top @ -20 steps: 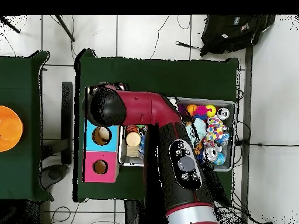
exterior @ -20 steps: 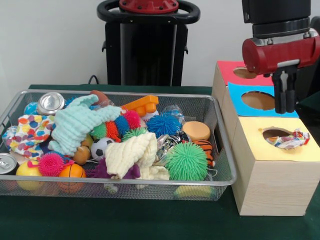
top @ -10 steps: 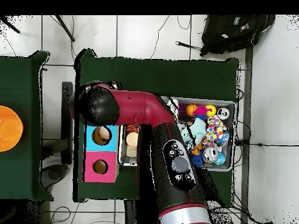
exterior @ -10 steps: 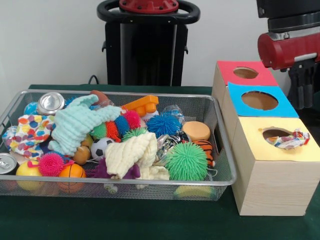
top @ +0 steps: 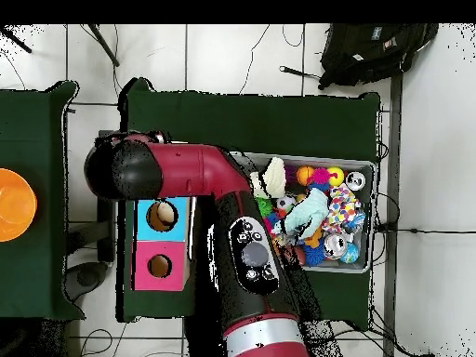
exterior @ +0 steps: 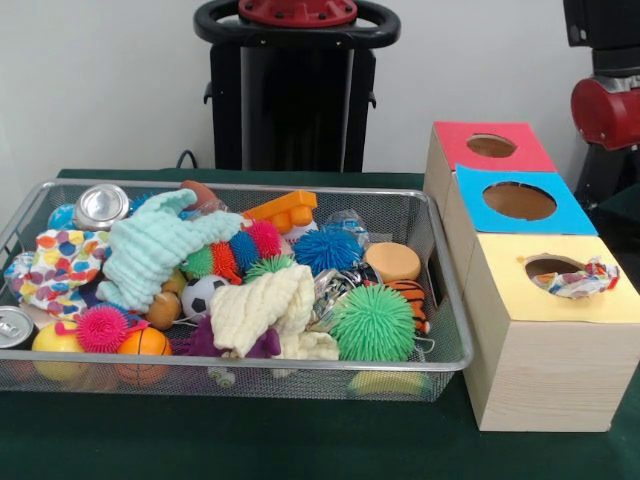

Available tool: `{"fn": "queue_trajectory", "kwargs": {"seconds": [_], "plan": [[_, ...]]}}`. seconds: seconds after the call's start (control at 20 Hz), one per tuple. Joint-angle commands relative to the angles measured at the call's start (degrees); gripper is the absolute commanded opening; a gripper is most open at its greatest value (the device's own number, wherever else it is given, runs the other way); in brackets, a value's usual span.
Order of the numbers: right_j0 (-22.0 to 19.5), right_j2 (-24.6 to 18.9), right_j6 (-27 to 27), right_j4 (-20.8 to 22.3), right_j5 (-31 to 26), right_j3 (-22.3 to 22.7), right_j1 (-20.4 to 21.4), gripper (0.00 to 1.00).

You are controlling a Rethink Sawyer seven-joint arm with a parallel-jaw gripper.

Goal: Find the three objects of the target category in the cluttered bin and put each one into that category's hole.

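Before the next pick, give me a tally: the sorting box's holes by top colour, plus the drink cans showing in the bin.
Red-topped hole: 1
Blue-topped hole: 1
Yellow-topped hole: 1
Drink cans: 2
Total: 5
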State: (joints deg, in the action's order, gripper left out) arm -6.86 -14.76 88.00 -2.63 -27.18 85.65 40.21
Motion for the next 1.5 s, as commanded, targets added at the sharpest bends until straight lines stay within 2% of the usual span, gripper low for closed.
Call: {"fn": "queue_trajectory", "kwargs": {"seconds": [0.05, 0.75, 1.5], "plan": [[-0.7, 2.3, 10.1, -1.0, -4.0, -3.3, -5.0, 0.00], [-4.5, 0.6, 4.2, 0.1, -9.0, -7.5, -6.5, 0.00], [-3.8, 1.9, 3.4, 3.0, -10.0, -10.0, -7.6, 0.00]]}}
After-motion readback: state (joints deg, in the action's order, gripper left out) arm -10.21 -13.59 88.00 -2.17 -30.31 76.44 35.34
